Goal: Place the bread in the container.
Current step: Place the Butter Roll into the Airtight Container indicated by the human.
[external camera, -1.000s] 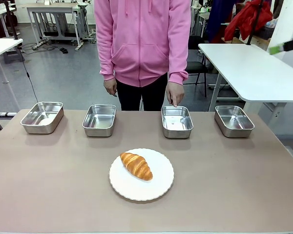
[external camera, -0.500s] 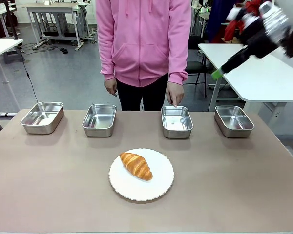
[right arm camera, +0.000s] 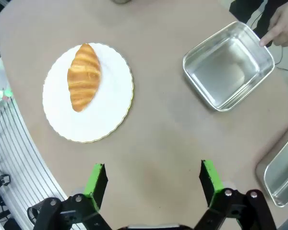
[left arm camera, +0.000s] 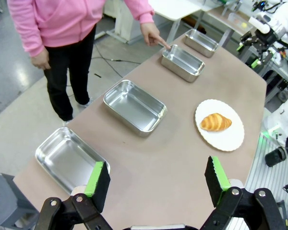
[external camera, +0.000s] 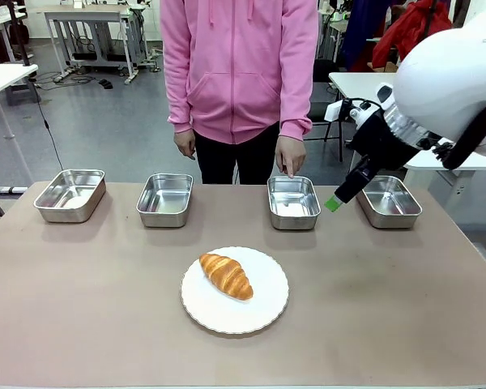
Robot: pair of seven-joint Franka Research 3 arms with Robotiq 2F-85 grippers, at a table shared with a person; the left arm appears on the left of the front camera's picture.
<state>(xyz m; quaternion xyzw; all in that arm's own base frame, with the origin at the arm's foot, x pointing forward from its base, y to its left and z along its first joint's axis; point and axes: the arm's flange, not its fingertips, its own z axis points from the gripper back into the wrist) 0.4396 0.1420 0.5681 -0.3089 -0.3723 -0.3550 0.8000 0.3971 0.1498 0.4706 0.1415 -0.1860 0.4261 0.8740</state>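
Nearest me, low in the front view, the bread (external camera: pixel 225 275) lies on the left half of a white plate (external camera: pixel 263 306) at the middle of the bench (external camera: pixel 81 324); from my right wrist it shows at upper left, lying lengthwise. I judge it light, soft and flaky, with a glossy crust that could flake or dent, so I would take it across its thick middle with a gentle squeeze, not by the tapered ends. My right end effector (right arm camera: pixel 153 179) is spread wide and empty, high at the right of the front view; my left end effector (left arm camera: pixel 156 179) is also released, holding nothing. Farther off, four steel pans line the far edge; the person's hand (external camera: pixel 291 156) points a finger at the container (external camera: pixel 293 203), third from the left.
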